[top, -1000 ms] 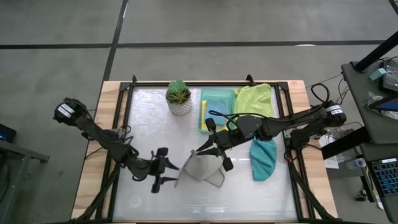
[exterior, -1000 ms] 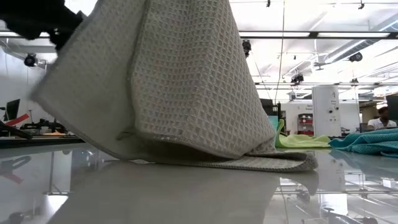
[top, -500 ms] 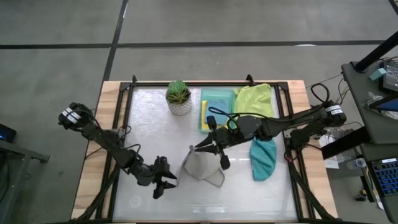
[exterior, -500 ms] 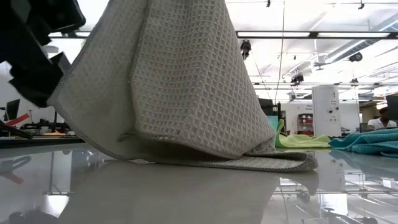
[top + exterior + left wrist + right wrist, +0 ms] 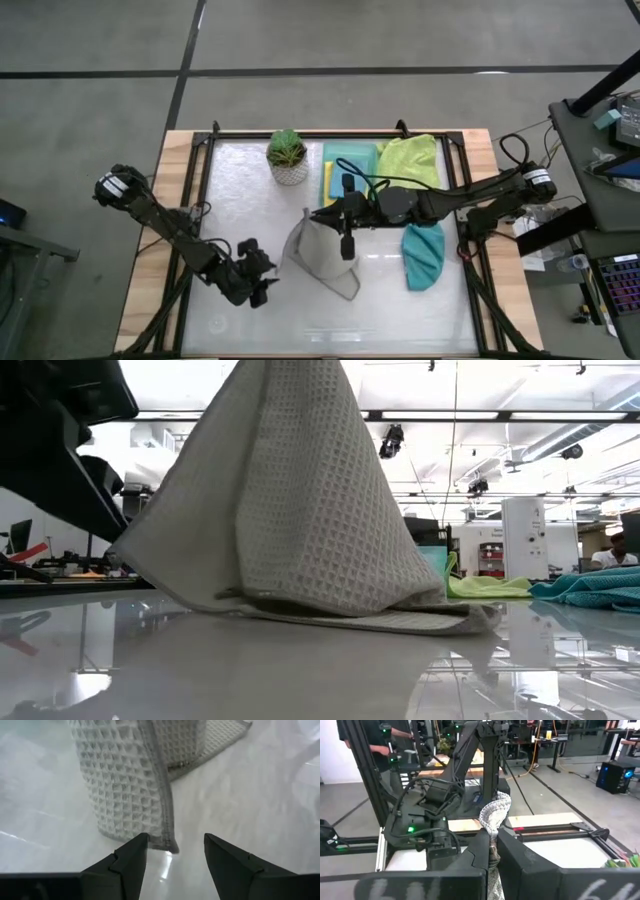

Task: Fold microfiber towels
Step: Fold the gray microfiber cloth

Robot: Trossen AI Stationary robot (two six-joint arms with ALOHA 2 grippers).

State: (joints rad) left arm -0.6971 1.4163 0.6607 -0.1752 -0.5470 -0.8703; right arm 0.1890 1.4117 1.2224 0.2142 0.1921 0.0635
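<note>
While the right gripper (image 5: pixel 345 232) stays clamped on a pinched-up fold of the pale grey waffle-weave microfiber towel (image 5: pixel 322 260), that cloth hangs tent-like near the middle of the white table (image 5: pixel 230 190), its lower edge trailing flat on the surface. Left gripper (image 5: pixel 262 278) sits low just beside the towel's hanging corner, fingers spread apart, nothing between them; the wrist view shows the hemmed corner just ahead of the gap. Towels counted from above: five clearly seen. One grey, lifted. One teal (image 5: pixel 424 254), crumpled, lying on the table beside the right arm. One lime green (image 5: pixel 412 160), rumpled at the far edge. One yellow (image 5: pixel 328 184), showing only as a strip along the rigid mint-green rectangular tray (image 5: pixel 352 160). One blue, folded, on the tray. One small potted green plant (image 5: pixel 288 157) stands beside that tray. Two arms, both over the table.
</note>
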